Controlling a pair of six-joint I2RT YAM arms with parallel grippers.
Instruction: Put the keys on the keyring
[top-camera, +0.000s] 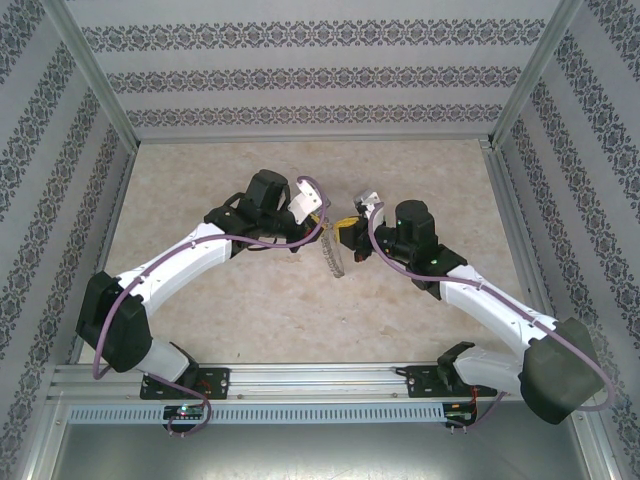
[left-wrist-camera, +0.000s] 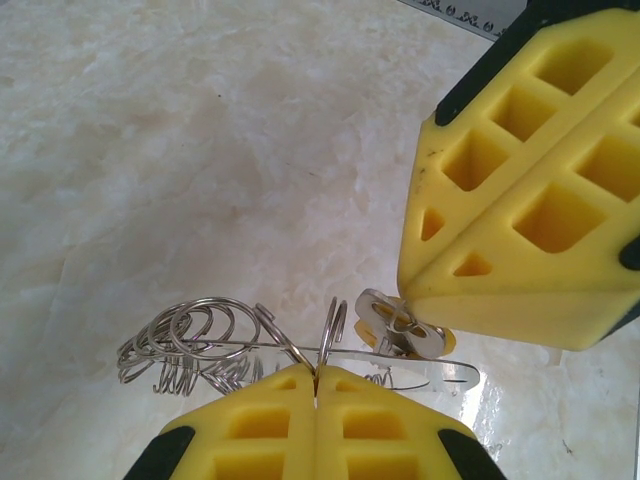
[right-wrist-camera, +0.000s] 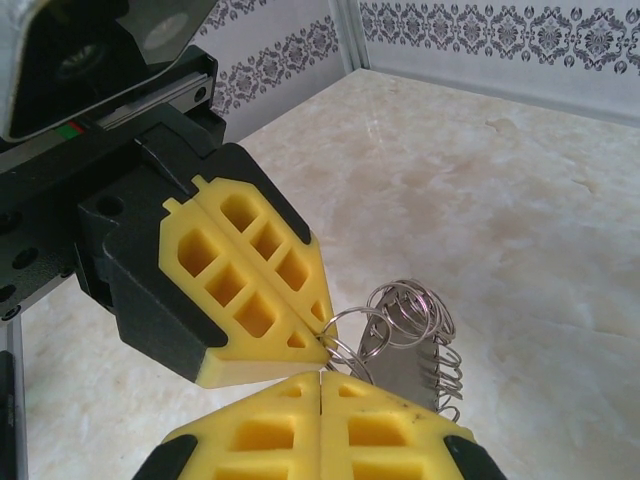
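Note:
In the left wrist view my left gripper (left-wrist-camera: 317, 372) is shut on a wire loop of the keyring (left-wrist-camera: 200, 330), whose several small silver rings bunch to the left along a thin metal bar. My right gripper (left-wrist-camera: 403, 296) comes in from the upper right, shut on the keys (left-wrist-camera: 402, 326): a small silver key with a yellow-orange tag, touching the ring's wire. In the right wrist view my right gripper (right-wrist-camera: 320, 375) meets the left gripper (right-wrist-camera: 322, 338) tip to tip, with the keyring (right-wrist-camera: 410, 325) hanging behind; the key is hidden there. From above, both grippers meet mid-table over the dangling keyring (top-camera: 335, 256).
The beige marbled table (top-camera: 250, 320) lies below, enclosed by patterned walls (top-camera: 300, 80) and aluminium frame posts. The two arms reach inward from the near rail (top-camera: 320, 385). Open tabletop surrounds the grippers on all sides.

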